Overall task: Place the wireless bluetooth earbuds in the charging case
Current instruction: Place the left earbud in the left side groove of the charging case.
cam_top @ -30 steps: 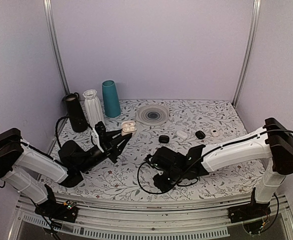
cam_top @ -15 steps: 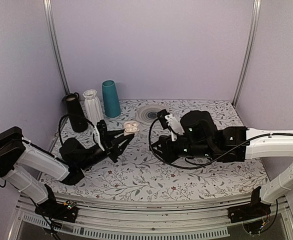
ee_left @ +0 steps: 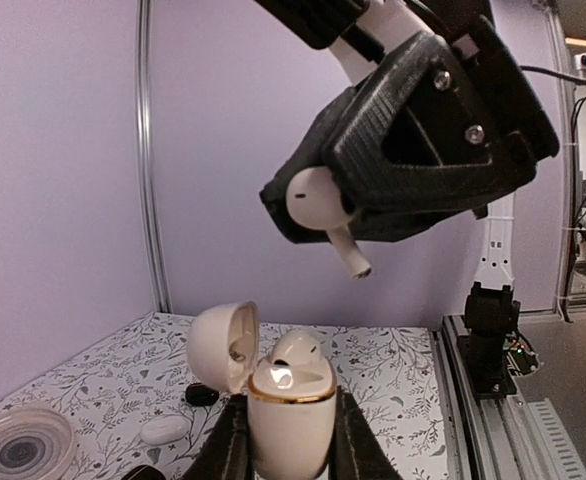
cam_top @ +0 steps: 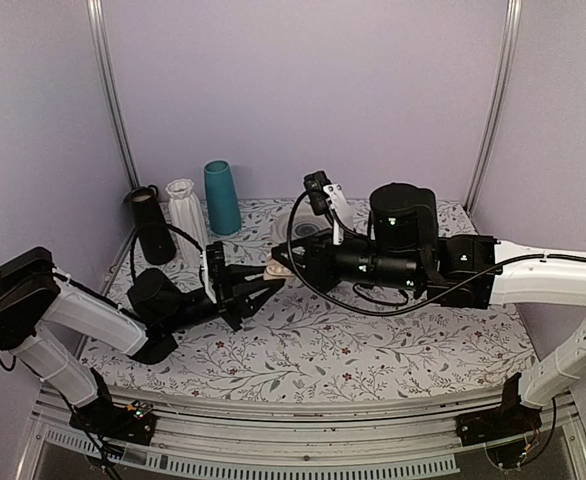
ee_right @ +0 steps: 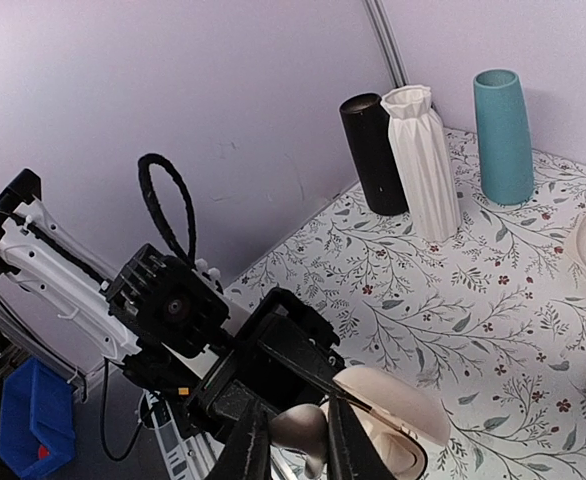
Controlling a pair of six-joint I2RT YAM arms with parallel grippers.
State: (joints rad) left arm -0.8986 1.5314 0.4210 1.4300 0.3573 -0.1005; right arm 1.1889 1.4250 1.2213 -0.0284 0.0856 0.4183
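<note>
My left gripper [ee_left: 291, 445] is shut on the cream-white charging case [ee_left: 291, 420] and holds it upright above the table. Its lid [ee_left: 223, 345] is open to the left. One white earbud [ee_left: 295, 350] sits in the case. My right gripper [ee_right: 295, 435] is shut on a second white earbud [ee_right: 301, 428] and holds it above the open case [ee_right: 393, 405], apart from it; the left wrist view shows this earbud [ee_left: 318, 198] stem down. In the top view the case [cam_top: 276, 271] sits where the left gripper [cam_top: 258, 285] and right gripper [cam_top: 293, 262] meet.
A black vase [cam_top: 153, 225], a ribbed white vase [cam_top: 185, 213] and a teal vase [cam_top: 221, 197] stand at the back left. A ribbed disc [ee_left: 18, 450], a small black item [ee_left: 201, 395] and a small white item [ee_left: 163, 430] lie on the floral table [cam_top: 303, 350].
My right arm has swung up from the table's front and leftward, bringing an earbud over the case. My left gripper has shifted a little to the right with the case.
</note>
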